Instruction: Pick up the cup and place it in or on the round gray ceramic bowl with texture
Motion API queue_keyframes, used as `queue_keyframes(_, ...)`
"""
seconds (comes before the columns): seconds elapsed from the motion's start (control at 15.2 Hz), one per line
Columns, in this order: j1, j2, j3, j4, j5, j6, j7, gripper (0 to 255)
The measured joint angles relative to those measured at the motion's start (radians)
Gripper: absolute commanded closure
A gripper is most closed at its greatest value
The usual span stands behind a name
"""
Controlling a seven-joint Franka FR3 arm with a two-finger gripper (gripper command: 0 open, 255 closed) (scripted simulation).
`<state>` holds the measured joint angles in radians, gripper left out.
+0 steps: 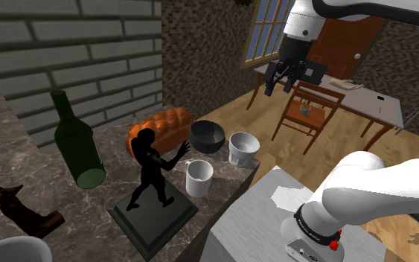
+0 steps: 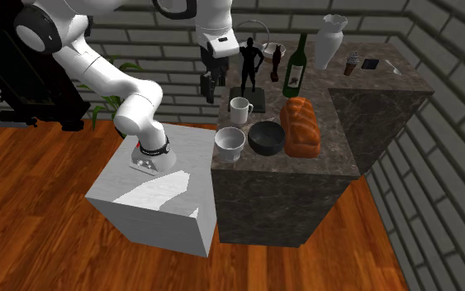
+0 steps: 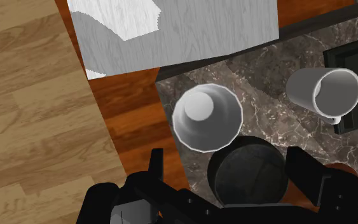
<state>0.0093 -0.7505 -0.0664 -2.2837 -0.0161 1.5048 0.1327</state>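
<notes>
Cup (image 1: 242, 147) — white, handleless — stands upright on the marble counter (image 1: 88, 216), just beside the dark bowl (image 1: 208, 136); the gripper (image 1: 277, 83) hangs high above. Second exterior view: cup at the counter's edge (mug (image 2: 239, 109) behind). Wrist view: fingers (image 3: 156, 168) spread apart, empty.

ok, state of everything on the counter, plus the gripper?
gripper: open, holding nothing, up above the counter.
white cup: upright, empty, beside the bowl.
dark bowl: upright, empty.
white mug: upright, empty.
green bottle: upright.
figurine: standing on its base.
bread loaf: lying flat.
</notes>
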Motion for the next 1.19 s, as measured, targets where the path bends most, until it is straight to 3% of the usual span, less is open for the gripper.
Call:
queue_keyframes(0.2,-0.002,-0.001,-0.015,-0.038,0.004,0.03,-0.011,0)
queue_keyframes(0.73,-0.011,0.072,-0.116,-0.228,0.027,0.245,-0.099,0)
queue_keyframes(1.19,0.002,0.248,-0.211,-0.331,0.076,0.47,-0.206,0)
